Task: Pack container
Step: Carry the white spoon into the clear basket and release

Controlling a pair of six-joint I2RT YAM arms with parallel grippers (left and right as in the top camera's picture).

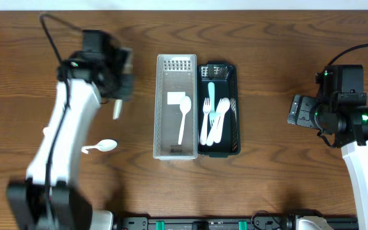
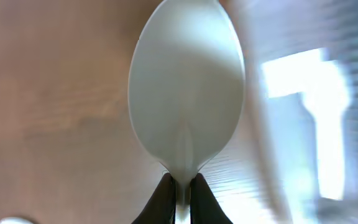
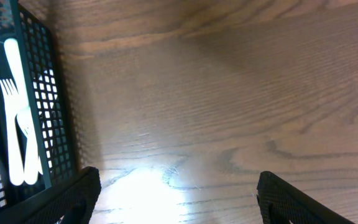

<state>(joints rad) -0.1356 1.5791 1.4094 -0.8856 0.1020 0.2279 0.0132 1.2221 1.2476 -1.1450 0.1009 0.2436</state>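
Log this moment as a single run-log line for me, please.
left hand: shut on white spoon | right hand: open, above table | second spoon: on table

Readable text: we find none in any of the three views.
White patch (image 1: pixel 176 99): it lies in the grey tray (image 1: pixel 159 108) toward the tray's 12 o'clock end. From overhead it looks blank to us, and the left wrist view blurs it.
White spoon (image 2: pixel 185 87): its bowl fills the left wrist view, and we read no stamp on it.
Black basket (image 1: pixel 237 108): at the tray's 3 o'clock side, no marking legible.
Green lights (image 1: pixel 365 117): small glows on the arm housings, with no characters beside them that we can make out.
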